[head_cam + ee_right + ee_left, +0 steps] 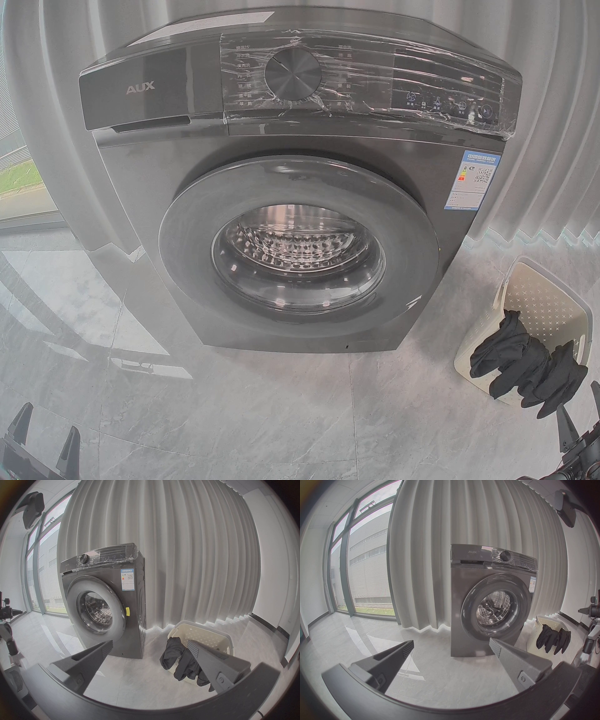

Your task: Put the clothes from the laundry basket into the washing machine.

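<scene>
1. Washing machine: stands on the floor straight ahead of the robot. Its round door appears shut, with the steel drum visible through the glass.
2. Laundry basket: a pale perforated tub on the floor, to the robot's right of the machine and near its front corner.
3. Clothes: a dark bundle draped over the basket's near rim, partly hanging outside. In the head view its long axis runs along that rim, from the machine side out toward the robot's right.
4. Right pincer: fingers spread, holding nothing. It is held up in the air, well back from the bundle, with the clothes lower and to the right of its centre line.
5. Left pincer: fingers spread, holding nothing. It is held up in the air on the robot's far left, well apart from the basket.
6. Governing relation: the right arm is clearly the nearer of the 2. A long reach forward and down should meet the bundle, best closed across its long axis. The door would likely need opening before loading.
</scene>
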Available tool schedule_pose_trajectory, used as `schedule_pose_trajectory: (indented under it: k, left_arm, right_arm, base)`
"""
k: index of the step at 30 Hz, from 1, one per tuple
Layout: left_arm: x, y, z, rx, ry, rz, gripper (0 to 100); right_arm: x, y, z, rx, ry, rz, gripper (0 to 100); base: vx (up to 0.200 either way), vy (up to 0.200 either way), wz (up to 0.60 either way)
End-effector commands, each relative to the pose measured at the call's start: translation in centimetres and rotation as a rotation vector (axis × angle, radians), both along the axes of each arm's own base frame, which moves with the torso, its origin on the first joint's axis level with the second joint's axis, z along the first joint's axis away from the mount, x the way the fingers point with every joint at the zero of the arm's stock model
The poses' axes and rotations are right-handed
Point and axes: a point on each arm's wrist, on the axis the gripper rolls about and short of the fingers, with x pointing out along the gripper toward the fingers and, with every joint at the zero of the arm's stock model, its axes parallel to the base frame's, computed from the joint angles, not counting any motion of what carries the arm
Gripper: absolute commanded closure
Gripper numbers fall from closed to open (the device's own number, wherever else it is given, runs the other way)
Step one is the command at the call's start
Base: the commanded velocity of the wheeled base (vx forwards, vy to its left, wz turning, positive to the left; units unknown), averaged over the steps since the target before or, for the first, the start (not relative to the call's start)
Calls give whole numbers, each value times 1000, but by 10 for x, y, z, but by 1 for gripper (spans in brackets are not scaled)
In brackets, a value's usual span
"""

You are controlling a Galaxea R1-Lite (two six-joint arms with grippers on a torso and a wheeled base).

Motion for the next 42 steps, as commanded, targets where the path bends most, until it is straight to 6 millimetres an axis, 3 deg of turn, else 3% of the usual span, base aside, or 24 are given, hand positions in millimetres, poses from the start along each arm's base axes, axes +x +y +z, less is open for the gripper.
schedule_pose_trajectory:
  k: [1, 7, 13, 42]
  left_arm:
    - [0, 0, -5, -1, 0, -1, 0]
    - [0, 0, -5, -4, 0, -1, 0]
    - [0, 0, -5, -2, 0, -1, 0]
    - [0, 0, -5, -1, 1, -1, 0]
  right_arm:
    - [1, 0, -5, 0, 16, 0, 0]
    - [1, 0, -5, 0, 16, 0, 0]
    - [1, 0, -5, 0, 16, 0, 0]
    - [1, 0, -5, 0, 16, 0, 0]
  base:
    - [0, 0, 0]
    - [0, 0, 0]
    - [0, 200, 0]
    - [0, 0, 0]
